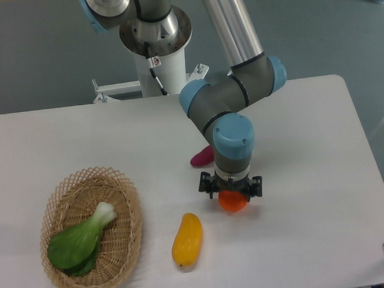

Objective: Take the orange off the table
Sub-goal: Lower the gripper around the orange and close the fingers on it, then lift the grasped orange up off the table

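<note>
One orange [233, 201], one yellow fruit [187, 239], one purple vegetable [202, 156], one basket [120, 194] on table [309, 143]. Gripper [232, 195] over orange, touching; jaw opening can't be judged.

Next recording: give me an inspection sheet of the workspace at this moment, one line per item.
Surface: white table, no spills seen.
Job's things: orange on the table, directly under the gripper.
Clutter: wicker basket holding a leafy green vegetable; yellow-orange fruit; purple vegetable, partly hidden by the arm.
Grippers: gripper over the orange's top; jaw state not discernible.
Cables: black cable at the robot base.
Surroundings: grey floor; nothing else clear.
</note>
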